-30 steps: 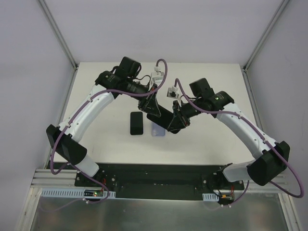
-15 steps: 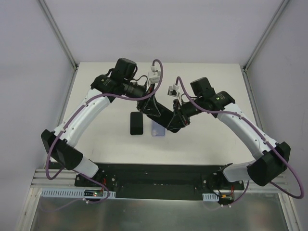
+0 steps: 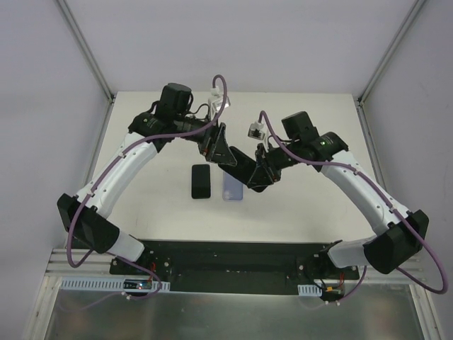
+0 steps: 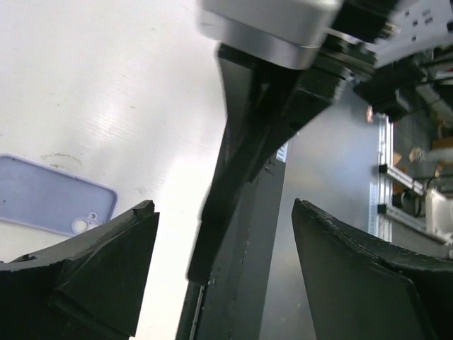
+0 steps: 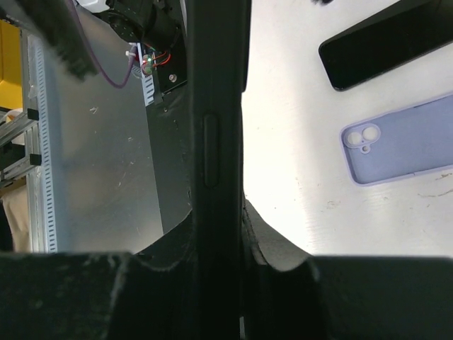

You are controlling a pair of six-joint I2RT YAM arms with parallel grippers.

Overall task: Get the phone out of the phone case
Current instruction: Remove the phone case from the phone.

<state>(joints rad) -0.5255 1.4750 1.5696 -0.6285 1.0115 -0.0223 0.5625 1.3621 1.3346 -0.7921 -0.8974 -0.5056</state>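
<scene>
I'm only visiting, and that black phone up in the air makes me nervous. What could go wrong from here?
1. Only the right fingers pinch the held black phone, by one end above the table. If it slips, it could drop onto the lilac case lying about beneath it.
2. The left fingers stand open close to it. A slightly misjudged approach might knock it loose rather than grip it.

Top view's evenly lit for us, bright and soft from above, with just faint shadows on the white surface [image 3: 156, 212]. On the left wrist cam we get a big blown-out glare patch on the surface, and the right gripper up close looks mushy. On the right wrist cam, the right gripper [image 5: 216, 212] and the black slab [image 5: 212, 106] it clamps are crushed to near-black, and the surface behind is overexposed.
</scene>
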